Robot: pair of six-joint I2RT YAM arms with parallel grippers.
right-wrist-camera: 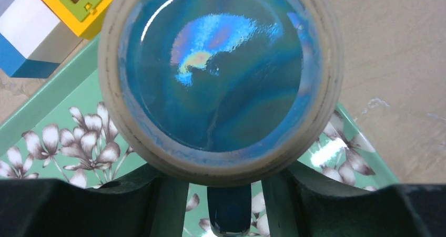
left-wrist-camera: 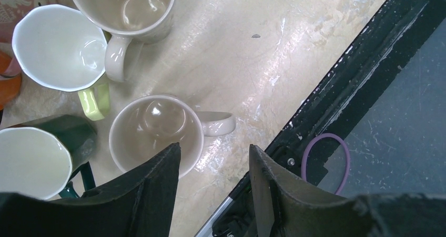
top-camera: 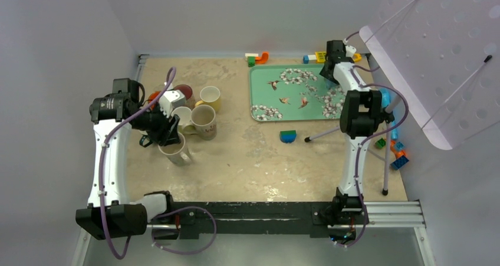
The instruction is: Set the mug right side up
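Note:
A blue mug stands upside down on the green flowered tray, its glazed base facing the right wrist camera. My right gripper is open, with one finger on each side of the mug's blue handle and a gap on both sides. In the top view my right arm covers most of this mug at the tray's far right corner. My left gripper is open and empty, hovering over the rim of an upright cream mug at the left.
Several upright mugs cluster at the left: a white one with a green handle, a cream one, a dark green one. Toy blocks lie behind the tray, in front of it and at the right edge. A white perforated panel stands on thin legs at the right.

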